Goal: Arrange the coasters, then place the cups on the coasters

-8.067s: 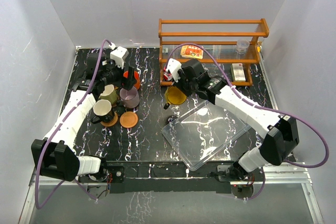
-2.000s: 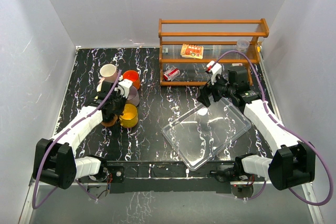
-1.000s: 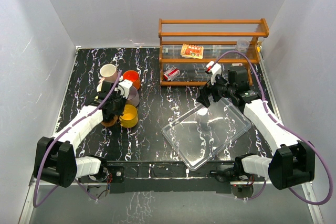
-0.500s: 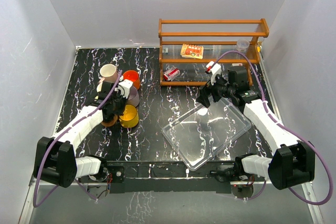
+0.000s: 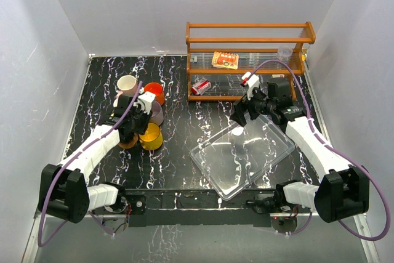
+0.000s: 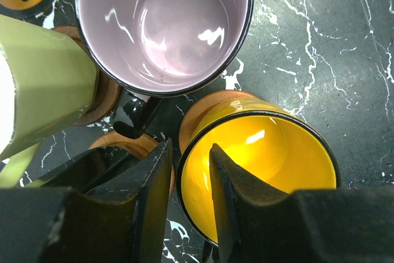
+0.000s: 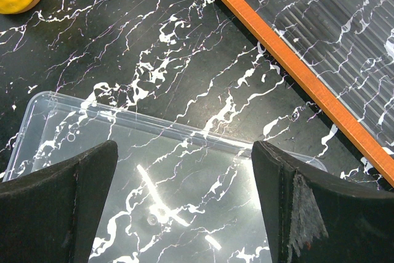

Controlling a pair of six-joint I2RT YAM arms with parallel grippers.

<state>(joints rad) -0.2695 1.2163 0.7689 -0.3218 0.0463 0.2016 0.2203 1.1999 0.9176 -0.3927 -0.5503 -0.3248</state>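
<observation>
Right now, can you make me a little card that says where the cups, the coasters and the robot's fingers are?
nearest cup: yellow cup, upright on an orange-brown coaster
left arm: left fingers slightly apart, one inside the yellow cup, one outside its rim
neighbour: mauve cup, upright and empty, on the yellow cup's far side
right arm: right fingers wide apart, holding nothing, over the clear plastic tray
farthest cups: orange-red cup, pale pink cup
back right: wooden rack

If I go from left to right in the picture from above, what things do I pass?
First the pale pink cup → yellow cup → small red item → orange packet → little clear cup.
</observation>
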